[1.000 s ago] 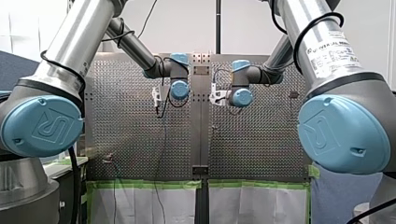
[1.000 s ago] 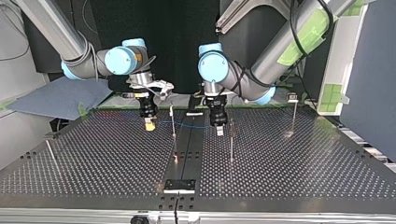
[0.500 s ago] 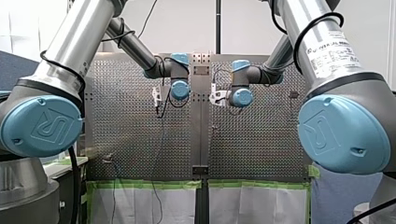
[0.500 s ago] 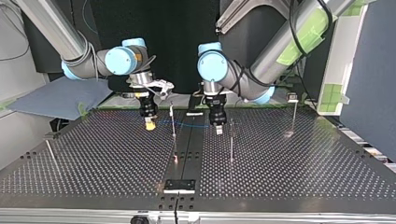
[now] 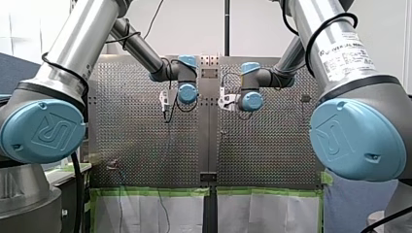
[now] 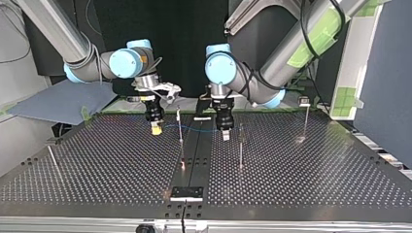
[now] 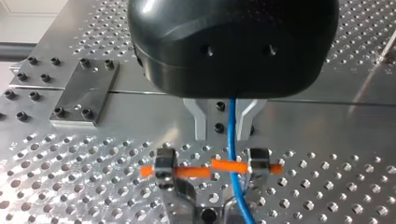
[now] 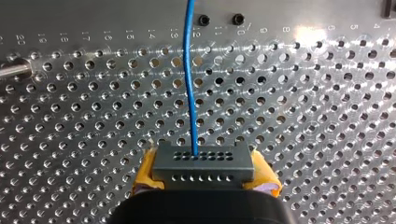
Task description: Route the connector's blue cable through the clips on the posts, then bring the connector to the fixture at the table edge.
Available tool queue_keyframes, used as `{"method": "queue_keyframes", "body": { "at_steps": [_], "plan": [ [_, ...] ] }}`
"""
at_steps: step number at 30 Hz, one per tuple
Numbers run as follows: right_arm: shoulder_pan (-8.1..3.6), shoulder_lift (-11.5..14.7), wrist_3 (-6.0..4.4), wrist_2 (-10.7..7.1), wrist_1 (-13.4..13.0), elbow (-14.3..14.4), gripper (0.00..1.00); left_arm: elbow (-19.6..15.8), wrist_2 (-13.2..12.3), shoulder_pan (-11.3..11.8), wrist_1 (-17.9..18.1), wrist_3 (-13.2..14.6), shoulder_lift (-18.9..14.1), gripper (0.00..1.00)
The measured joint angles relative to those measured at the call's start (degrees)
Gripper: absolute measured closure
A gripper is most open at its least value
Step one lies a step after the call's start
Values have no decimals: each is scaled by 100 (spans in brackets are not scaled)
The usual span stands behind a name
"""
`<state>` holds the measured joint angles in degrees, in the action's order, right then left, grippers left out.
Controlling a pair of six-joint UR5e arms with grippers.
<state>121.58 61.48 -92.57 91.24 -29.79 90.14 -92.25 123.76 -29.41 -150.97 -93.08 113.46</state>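
In the top view my right gripper hangs left of centre over the perforated table, and my left gripper hangs just right of centre, with a thin post standing between them. The blue cable stretches level from one gripper to the other, past that post. In the right wrist view the yellow pads clamp the grey connector, and the cable leaves its face ahead. In the left wrist view the cable runs through my left gripper and crosses the orange bar of a clip under it; I cannot tell whether that gripper pinches the cable. The fixture sits at the top view's lower centre
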Motion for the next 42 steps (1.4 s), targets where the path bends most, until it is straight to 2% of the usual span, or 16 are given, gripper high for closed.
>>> {"method": "queue_keyframes", "body": {
  "at_steps": [5, 7, 12, 27, 29, 30, 32, 42],
  "plan": [
    [0, -1, 2, 0, 6, 0, 100, 1, -21, 11, 15, -46, -1, 68],
    [0, -2, 2, 0, 7, 1, 100, 0, -88, 22, 24, -59, -1, 72],
    [1, -4, 4, 0, 10, 0, 100, 5, -213, 50, 38, -61, 2, 72],
    [24, 1, 9, 0, 18, 0, 100, 35, -195, 116, 12, -42, 3, 72],
    [26, 1, 9, 0, 24, 0, 100, 35, -207, 117, -1, -39, 3, 84],
    [26, 1, 9, 0, 26, 0, 100, 35, -210, 117, -12, -37, 3, 84],
    [27, 1, 9, 0, 30, 0, 100, 35, -210, 118, -26, -36, 3, 100],
    [28, 0, 9, 0, 33, 0, 100, 34, -201, 111, -103, -12, 3, 100]
  ]
}}
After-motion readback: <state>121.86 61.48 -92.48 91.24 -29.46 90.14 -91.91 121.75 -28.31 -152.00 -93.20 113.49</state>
